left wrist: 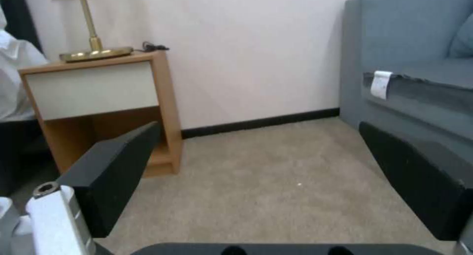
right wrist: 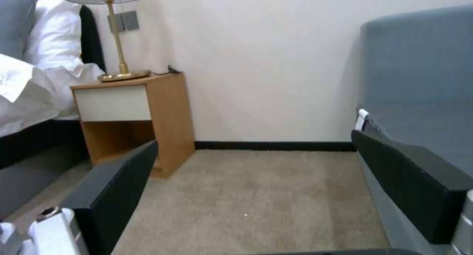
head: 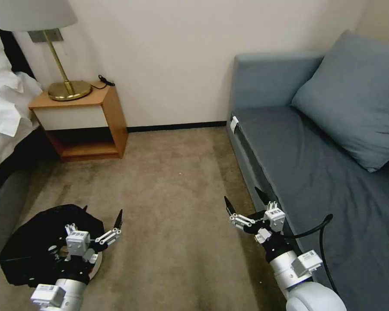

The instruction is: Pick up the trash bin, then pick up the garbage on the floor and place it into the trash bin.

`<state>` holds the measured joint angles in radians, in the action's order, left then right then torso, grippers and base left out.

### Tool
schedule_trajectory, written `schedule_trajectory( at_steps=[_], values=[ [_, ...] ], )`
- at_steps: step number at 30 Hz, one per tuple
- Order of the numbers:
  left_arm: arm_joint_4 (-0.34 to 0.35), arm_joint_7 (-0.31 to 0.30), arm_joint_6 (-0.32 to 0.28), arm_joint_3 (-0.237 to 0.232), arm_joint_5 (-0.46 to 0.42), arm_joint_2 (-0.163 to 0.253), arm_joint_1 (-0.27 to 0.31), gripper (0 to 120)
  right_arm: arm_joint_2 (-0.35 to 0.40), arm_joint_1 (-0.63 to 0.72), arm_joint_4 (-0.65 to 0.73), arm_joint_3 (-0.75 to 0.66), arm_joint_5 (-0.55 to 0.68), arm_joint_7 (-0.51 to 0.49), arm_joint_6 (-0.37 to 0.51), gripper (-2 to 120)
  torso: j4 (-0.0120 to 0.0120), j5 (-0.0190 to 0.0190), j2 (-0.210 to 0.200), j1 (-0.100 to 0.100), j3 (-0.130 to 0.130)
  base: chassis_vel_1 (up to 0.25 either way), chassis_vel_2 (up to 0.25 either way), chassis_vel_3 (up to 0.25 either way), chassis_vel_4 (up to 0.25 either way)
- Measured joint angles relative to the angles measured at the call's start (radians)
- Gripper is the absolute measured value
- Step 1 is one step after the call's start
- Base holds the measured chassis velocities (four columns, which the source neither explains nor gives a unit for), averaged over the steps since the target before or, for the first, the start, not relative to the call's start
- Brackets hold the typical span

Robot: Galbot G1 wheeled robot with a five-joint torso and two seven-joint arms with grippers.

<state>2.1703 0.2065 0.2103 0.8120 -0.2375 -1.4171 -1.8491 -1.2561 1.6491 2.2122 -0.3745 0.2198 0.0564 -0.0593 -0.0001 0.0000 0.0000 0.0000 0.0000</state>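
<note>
The trash bin (head: 34,252) stands on the carpet at the lower left, its black bag draped over a white rim (head: 97,264). My left gripper (head: 101,216) hovers over the bin's right side, open, and the left wrist view shows carpet, wall and part of the nightstand between its fingers (left wrist: 118,166). My right gripper (head: 243,198) is open too, held above the carpet close to the sofa's front edge. Between its fingers (right wrist: 414,173) there is floor, wall and part of the nightstand. The garbage is out of view.
A wooden nightstand (head: 84,123) with a brass lamp (head: 67,88) stands against the far wall on the left, beside a bed with white linen (head: 4,108). A blue-grey sofa (head: 324,172) with a cushion runs along the right. Open carpet (head: 173,194) lies between them.
</note>
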Motion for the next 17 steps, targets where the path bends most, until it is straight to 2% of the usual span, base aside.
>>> schedule_trajectory(
  at_steps=[17],
  values=[
    [-0.001,-0.001,-0.003,0.002,-0.003,0.001,0.001,100,0.000,0.000,0.000,0.000,0.000,0.000,0.000,100,0.0000,-0.0001,0.000,0.000,0.000,0.000,0.000,0.000,0.000]
  ],
)
